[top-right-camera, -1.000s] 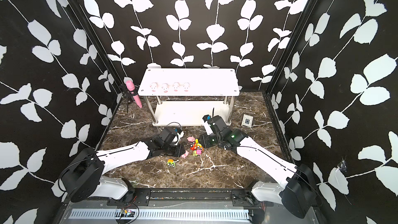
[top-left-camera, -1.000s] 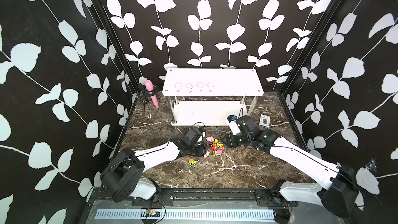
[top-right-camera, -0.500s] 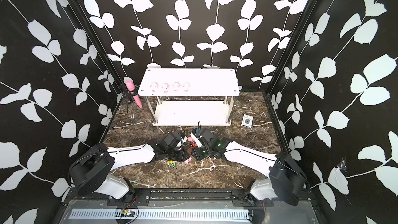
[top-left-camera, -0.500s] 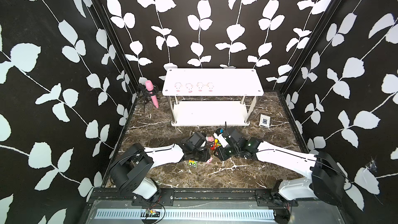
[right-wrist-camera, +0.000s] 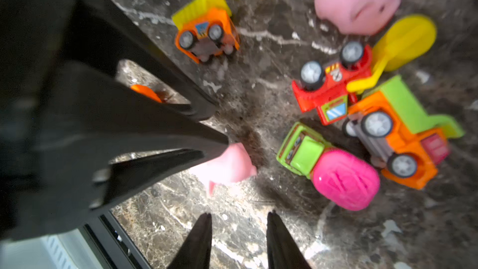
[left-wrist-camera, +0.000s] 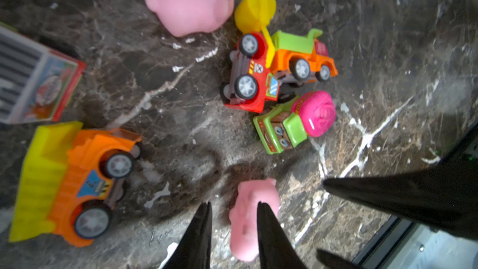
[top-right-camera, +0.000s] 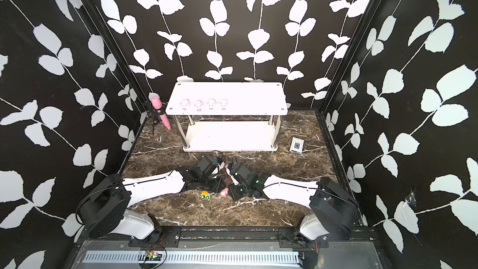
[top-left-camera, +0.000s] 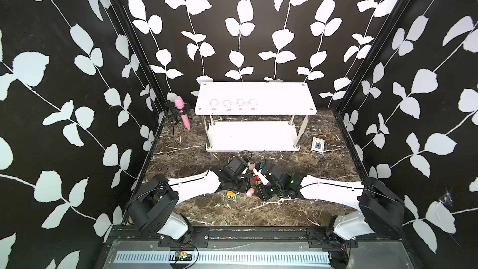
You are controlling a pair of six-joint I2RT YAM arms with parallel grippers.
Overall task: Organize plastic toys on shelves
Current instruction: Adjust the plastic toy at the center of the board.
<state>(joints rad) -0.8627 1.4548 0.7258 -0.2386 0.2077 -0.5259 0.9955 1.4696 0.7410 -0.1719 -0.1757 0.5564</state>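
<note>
The white two-tier shelves [top-left-camera: 282, 99] stand at the back, with several pink pigs [top-left-camera: 227, 104] in a row on the top board in both top views. On the marble floor, my left gripper [left-wrist-camera: 233, 204] stands open around a small pink pig [left-wrist-camera: 245, 231]; one finger touches it, the other is clear of it. My right gripper [right-wrist-camera: 239, 214] is open over bare floor, close beside that pig [right-wrist-camera: 227, 166]. Toy vehicles lie just beyond: a green one with a pink drum [left-wrist-camera: 292, 122], a red one [left-wrist-camera: 248, 78], an orange-green truck [left-wrist-camera: 302, 55] and an orange-yellow dump truck [left-wrist-camera: 75, 182].
A second, larger-looking pink pig [left-wrist-camera: 191, 1] lies past the vehicle cluster. A green-yellow vehicle [top-left-camera: 231, 195] sits alone in front of the arms. A pink microphone [top-left-camera: 182, 112] leans at the back left and a white-and-blue card box [top-left-camera: 317, 145] lies right of the shelves.
My right arm has dropped low and drawn in over the toy pile. My left gripper went from shut to open around the small pig. The right gripper's jaws narrowed a little.
</note>
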